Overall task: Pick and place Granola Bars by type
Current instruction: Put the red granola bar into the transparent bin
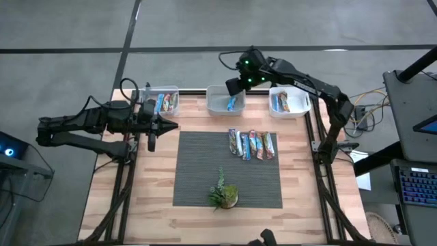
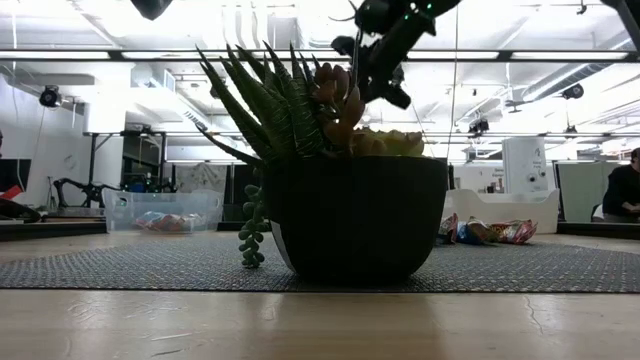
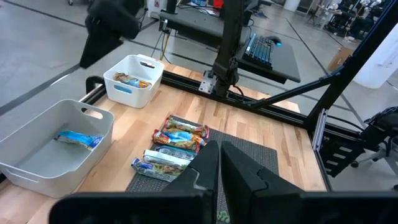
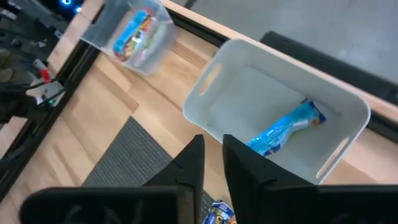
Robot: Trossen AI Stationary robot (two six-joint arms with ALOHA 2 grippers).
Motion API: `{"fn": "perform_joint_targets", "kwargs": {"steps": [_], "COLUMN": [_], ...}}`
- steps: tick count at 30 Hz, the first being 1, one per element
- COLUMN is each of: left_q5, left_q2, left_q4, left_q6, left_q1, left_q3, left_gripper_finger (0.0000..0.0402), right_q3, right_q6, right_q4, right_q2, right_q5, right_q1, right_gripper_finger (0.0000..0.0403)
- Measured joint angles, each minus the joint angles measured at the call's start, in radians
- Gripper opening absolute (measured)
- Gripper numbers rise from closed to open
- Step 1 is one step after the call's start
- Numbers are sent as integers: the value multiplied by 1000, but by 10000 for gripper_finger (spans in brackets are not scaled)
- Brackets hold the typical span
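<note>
Hovering above the middle bin (image 1: 226, 100), the right jaws (image 4: 211, 163) stand nearly closed and empty; a blue bar (image 4: 285, 129) lies in the bin just beyond them, apparently dropped there to sort by type. Six more bars (image 1: 252, 145) wait on the mat (image 1: 198, 171) well behind these jaws. Left jaws (image 3: 220, 167) rest clenched, empty, over the surface (image 1: 153, 198), bars (image 3: 171, 147) ahead.

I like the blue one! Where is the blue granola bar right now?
In the high view, the blue granola bar lies alone in the middle white bin at the table's far edge, just below the right gripper.
</note>
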Motion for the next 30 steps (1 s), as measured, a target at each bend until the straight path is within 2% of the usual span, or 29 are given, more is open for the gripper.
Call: {"fn": "perform_joint_targets", "kwargs": {"steps": [5,14,24,30], "left_q5": [0,0,0,0], "left_q2": [0,0,3,3], "left_q4": [0,6,13,21], "left_q6": [0,-4,-24,-24], "left_q1": [0,0,0,0], "left_q3": [0,0,0,0], "left_gripper_finger": [0,0,0,0], "right_q3": [0,0,0,-1], "right_q6": [-67,-120,-255,-281], "right_q4": [-1,-41,-118,-149], "right_q2": [-26,-45,-189,-262], "right_q5": [0,-4,-27,-26], "right_q1": [5,49,247,352], "right_gripper_finger": [12,8,8,8]}}
